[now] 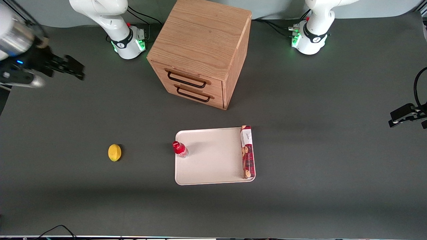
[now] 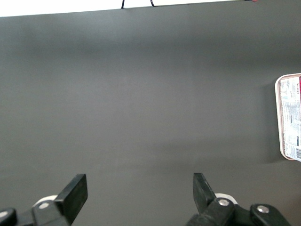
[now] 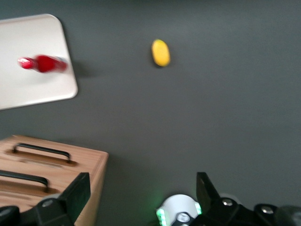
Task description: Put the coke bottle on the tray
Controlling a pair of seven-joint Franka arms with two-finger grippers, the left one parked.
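Observation:
The coke bottle [image 1: 179,148] stands upright on the cream-white tray [image 1: 213,160], at the tray's edge toward the working arm's end. In the right wrist view the coke bottle [image 3: 43,63] shows as a red blur on the tray [image 3: 28,87]. My gripper [image 1: 68,67] hangs high over the working arm's end of the table, well away from the tray and farther from the front camera. The wrist view shows my gripper [image 3: 141,193] open, with only bare table and the arm's base between the fingers.
A long red biscuit box [image 1: 247,152] lies on the tray's edge toward the parked arm. A yellow lemon [image 1: 114,152] rests on the table beside the tray, toward the working arm. The wooden drawer cabinet [image 1: 200,50] stands farther from the front camera.

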